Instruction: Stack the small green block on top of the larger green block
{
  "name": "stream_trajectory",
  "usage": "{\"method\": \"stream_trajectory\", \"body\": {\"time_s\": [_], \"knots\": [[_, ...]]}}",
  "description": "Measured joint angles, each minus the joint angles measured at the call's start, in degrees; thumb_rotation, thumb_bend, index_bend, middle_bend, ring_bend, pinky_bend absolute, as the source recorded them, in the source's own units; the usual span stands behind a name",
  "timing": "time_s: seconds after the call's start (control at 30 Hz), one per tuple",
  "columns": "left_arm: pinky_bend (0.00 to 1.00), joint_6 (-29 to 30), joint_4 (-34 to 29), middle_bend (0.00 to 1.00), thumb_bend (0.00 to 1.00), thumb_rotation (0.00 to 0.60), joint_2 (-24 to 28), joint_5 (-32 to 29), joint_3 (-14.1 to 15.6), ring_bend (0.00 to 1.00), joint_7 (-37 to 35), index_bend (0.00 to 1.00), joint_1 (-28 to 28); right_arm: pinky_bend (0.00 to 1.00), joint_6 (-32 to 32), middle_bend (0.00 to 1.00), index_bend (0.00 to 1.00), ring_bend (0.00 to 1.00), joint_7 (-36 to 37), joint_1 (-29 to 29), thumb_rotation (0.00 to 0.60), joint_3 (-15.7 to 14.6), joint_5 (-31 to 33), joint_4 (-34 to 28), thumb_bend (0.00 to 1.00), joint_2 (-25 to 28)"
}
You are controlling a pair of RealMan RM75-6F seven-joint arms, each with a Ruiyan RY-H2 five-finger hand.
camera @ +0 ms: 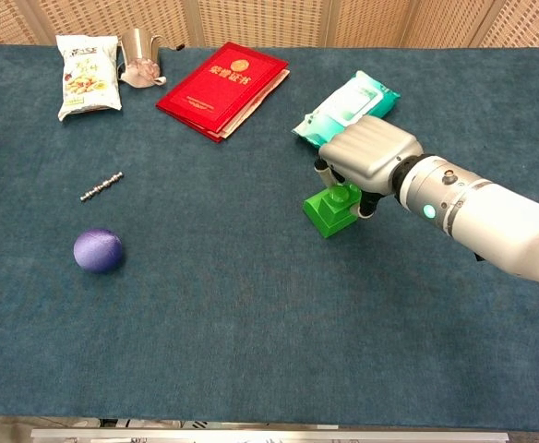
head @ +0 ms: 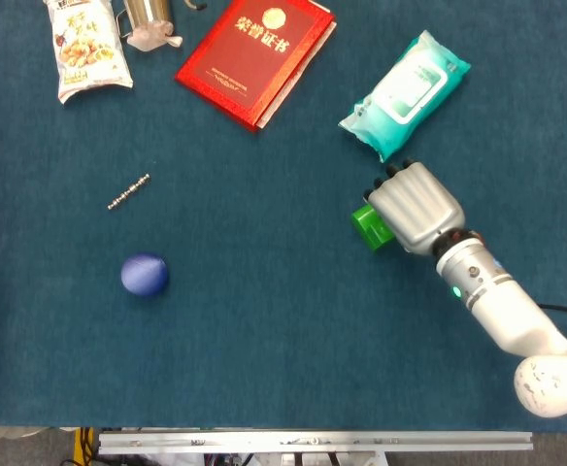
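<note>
The larger green block (camera: 325, 213) lies right of the table's middle, below the wipes pack. The small green block (camera: 345, 194) sits on top of it, toward its right end. My right hand (camera: 369, 155) hovers palm down over both blocks, and its fingers (camera: 368, 203) reach down on either side of the small block and pinch it. From the head view only the left corner of the larger green block (head: 365, 225) shows beside my right hand (head: 415, 206), which hides the small block. My left hand appears in neither view.
A wipes pack (camera: 345, 107) lies just behind the hand. At the back are a red booklet (camera: 221, 88), a snack bag (camera: 88, 72) and a metal cup (camera: 139, 53). On the left lie a small metal chain (camera: 101, 185) and a purple ball (camera: 98, 250).
</note>
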Motion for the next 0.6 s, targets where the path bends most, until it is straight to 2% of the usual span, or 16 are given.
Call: {"method": "stream_trajectory", "body": {"time_s": [0.6], "knots": [[0.11, 0.04, 0.68, 0.12, 0.22, 0.600, -0.22, -0.22, -0.03, 0.11, -0.68, 0.05, 0.20, 0.35, -0.09, 0.46, 0.58, 0.32, -0.34, 0.90, 0.600, -0.69, 0.97, 1.08, 0.24, -1.07]]}}
